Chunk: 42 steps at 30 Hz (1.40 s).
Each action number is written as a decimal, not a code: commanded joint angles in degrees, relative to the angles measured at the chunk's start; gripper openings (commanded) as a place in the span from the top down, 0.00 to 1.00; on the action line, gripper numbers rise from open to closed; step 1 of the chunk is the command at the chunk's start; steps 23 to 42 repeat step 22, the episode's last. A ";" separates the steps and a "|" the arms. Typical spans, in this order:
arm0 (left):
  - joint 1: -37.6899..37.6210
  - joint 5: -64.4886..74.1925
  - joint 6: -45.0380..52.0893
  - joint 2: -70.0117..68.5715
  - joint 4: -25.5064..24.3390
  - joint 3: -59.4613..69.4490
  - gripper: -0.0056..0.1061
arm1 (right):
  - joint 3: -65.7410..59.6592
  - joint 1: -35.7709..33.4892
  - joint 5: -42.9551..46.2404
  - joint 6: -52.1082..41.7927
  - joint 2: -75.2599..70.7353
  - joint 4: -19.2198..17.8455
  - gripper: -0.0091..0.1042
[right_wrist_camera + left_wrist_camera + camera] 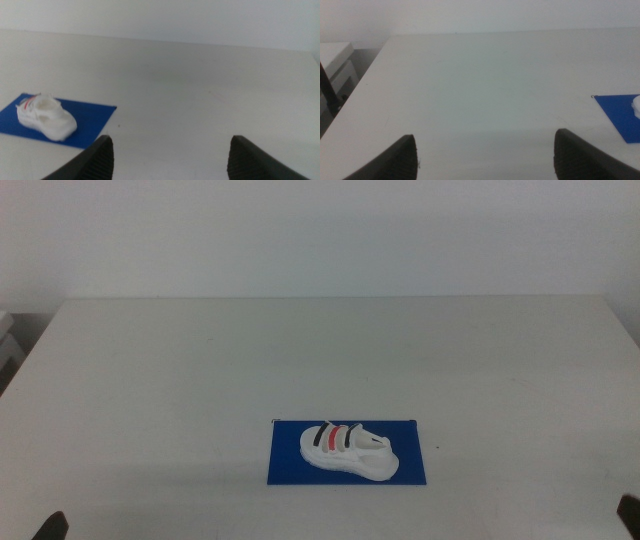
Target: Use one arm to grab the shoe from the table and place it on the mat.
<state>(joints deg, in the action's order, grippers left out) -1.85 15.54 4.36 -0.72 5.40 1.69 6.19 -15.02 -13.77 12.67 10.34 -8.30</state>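
Observation:
The white shoe [349, 450] with two black stripes and one red stripe lies on the dark blue mat [290, 465] near the front middle of the white table [320, 360]. In the right wrist view the shoe [46, 118] rests on the mat [92, 120]. In the left wrist view only the mat's corner [620, 112] and a sliver of the shoe [637, 106] show. My left gripper [485, 157] is open and empty at the table's front left, its tip [50, 528] at the picture's bottom edge. My right gripper [167, 160] is open and empty at the front right [628, 508].
A white wall stands behind the table's far edge. Beyond the table's left edge a white cabinet [337, 65] and a black cable [329, 92] show in the left wrist view.

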 commanded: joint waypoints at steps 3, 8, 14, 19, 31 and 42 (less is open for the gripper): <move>-0.28 -4.60 -0.27 -0.78 0.44 0.40 0.11 | -3.61 0.54 3.79 -0.78 -5.05 -0.31 0.40; -0.28 -4.60 -0.27 -0.78 0.44 0.40 0.11 | -8.25 0.54 3.48 -0.78 -10.25 0.19 0.40; -0.28 -4.60 -0.27 -0.78 0.44 0.40 0.11 | -8.10 0.54 1.93 -0.78 -12.44 1.19 0.40; -0.28 -4.60 -0.27 -0.78 0.44 0.40 0.11 | -8.10 0.54 1.79 -0.78 -12.44 3.31 0.40; -0.28 -4.60 -0.27 -0.78 0.44 0.40 0.11 | -8.10 0.54 1.79 -0.78 -12.44 3.13 0.40; -0.28 -4.60 -0.27 -0.78 0.44 0.40 0.11 | -8.10 0.54 1.79 -0.78 -12.44 3.13 0.40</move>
